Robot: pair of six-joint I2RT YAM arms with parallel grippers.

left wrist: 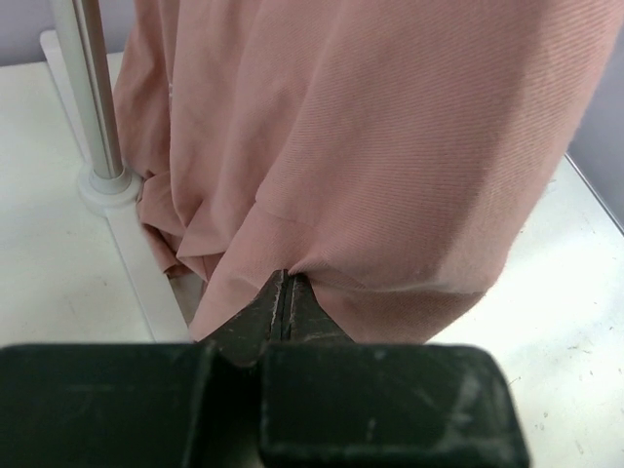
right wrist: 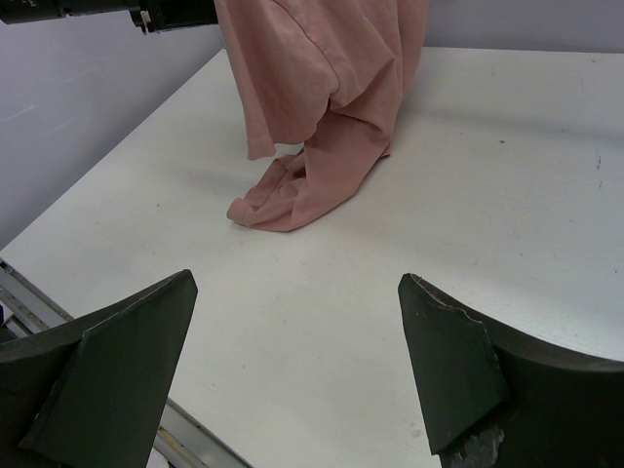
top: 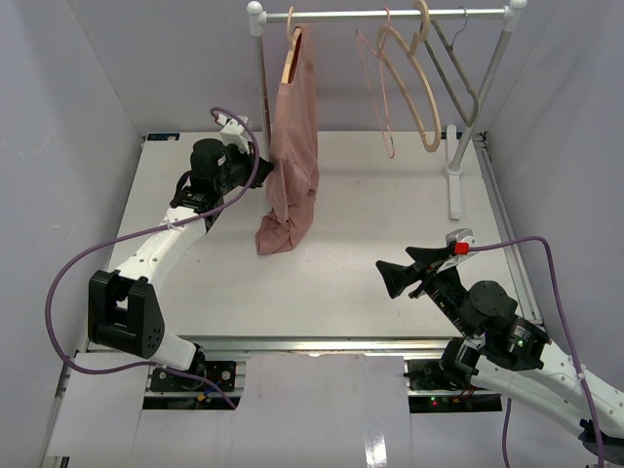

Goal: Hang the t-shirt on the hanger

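The left gripper (left wrist: 283, 302) is pinched together on the dusty-pink fabric t-shirt (top: 295, 146), which hangs from the pale wooden hanger (top: 290, 63) with its hem pooled on the white table (top: 370, 214). The right gripper (right wrist: 297, 361) is spread wide, empty.

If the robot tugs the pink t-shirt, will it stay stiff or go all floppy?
Probably floppy: the t-shirt hangs in soft folds and its bottom puddles on the table. A tug would likely just bunch it: it puckers where the left gripper pinches its side. It looks thin, so probably light.
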